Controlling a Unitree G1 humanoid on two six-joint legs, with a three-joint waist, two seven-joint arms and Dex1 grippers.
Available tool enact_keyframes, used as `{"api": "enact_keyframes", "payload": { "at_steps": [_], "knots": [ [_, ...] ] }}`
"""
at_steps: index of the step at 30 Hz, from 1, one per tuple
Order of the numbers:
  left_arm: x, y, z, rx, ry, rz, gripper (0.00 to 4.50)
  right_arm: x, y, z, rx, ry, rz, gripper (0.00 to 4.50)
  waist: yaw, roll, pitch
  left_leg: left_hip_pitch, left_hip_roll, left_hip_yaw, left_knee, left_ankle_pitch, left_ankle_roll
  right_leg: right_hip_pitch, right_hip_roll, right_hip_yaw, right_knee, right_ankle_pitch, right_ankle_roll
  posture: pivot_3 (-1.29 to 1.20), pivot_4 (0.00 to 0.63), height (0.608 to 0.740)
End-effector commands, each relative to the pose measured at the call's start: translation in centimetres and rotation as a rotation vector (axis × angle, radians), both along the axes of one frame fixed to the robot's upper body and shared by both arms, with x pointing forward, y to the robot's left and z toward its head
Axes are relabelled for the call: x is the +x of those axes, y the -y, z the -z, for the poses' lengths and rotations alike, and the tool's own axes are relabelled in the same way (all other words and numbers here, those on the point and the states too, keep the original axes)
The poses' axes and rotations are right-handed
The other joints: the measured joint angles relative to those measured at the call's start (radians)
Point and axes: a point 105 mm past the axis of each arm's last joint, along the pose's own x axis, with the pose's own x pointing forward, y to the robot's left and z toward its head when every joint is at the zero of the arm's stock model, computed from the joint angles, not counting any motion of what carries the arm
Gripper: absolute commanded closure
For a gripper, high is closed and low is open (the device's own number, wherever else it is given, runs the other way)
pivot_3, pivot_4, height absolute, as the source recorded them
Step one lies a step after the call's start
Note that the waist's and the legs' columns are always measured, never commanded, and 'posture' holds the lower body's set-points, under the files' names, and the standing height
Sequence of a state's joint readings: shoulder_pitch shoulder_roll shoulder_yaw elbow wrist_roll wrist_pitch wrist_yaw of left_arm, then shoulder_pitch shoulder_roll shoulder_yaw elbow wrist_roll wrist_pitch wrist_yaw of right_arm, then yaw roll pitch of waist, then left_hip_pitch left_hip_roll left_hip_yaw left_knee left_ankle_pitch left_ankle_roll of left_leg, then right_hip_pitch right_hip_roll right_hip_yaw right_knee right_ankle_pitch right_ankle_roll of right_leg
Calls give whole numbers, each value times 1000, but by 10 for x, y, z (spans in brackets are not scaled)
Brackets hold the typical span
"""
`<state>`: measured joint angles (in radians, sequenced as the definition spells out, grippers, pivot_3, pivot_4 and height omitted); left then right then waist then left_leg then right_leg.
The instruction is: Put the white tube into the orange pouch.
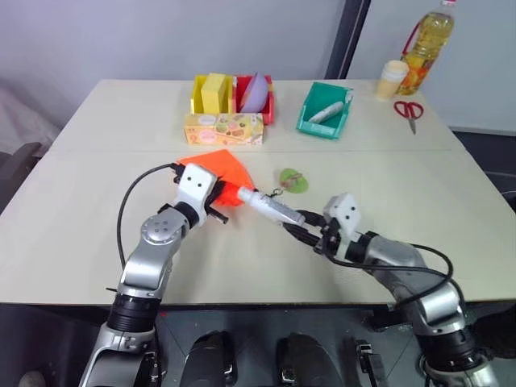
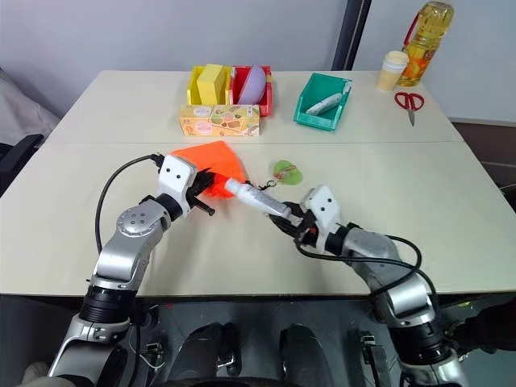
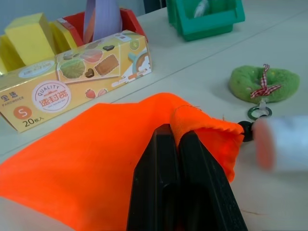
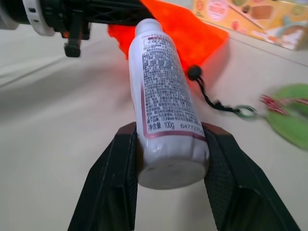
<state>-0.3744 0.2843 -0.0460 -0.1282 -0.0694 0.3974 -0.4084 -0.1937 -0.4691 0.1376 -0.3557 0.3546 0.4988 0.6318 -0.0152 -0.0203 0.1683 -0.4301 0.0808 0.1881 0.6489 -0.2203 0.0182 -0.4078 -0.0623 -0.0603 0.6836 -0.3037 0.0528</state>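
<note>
Beside orange pouch point(image 1: 216, 172), white tube point(image 4: 164, 114) (printed label)

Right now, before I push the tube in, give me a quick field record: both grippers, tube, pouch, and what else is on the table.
left gripper: shut on the orange pouch's edge
right gripper: shut on the white tube, holding its wide end
white tube: lifted, narrow end pointing at the pouch, at its edge, not yet inside
orange pouch: partly lifted off the table, cord trailing to the green tag
table: snack box, yellow and red bins, green bin, scissors, cup, oil bottle
</note>
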Motion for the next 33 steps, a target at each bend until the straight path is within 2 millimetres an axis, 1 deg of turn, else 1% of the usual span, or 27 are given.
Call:
{"api": "enact_keyframes", "payload": {
  "at_steps": [1,7,16,24,33],
  "knots": [
    [-2,4,-20,-5,66,19,4500,4,-9,-8,1,43,6,2866,1,0,0,0,0,0,0,0,0,0,0,0,0,0,0,0,150,727],
    [-7,8,-18,7,65,41,4500,20,-19,-11,50,36,74,2866,-1,0,0,0,0,0,0,0,0,0,0,0,0,0,0,0,150,727],
    [-17,25,-16,26,64,130,4500,39,-36,-6,44,15,143,2866,-2,0,0,0,0,1,0,0,-1,0,0,0,0,0,0,0,150,727],
    [-33,42,-7,68,32,245,4500,46,-58,-13,27,29,116,2866,-5,0,0,0,0,1,-1,1,-2,-1,0,0,0,0,0,0,150,727],
    [-52,52,-8,54,3,362,4500,62,-76,-15,-23,31,134,2866,-6,0,0,-1,0,1,-1,1,-1,-2,0,0,0,0,0,0,150,727]
  ]
}}
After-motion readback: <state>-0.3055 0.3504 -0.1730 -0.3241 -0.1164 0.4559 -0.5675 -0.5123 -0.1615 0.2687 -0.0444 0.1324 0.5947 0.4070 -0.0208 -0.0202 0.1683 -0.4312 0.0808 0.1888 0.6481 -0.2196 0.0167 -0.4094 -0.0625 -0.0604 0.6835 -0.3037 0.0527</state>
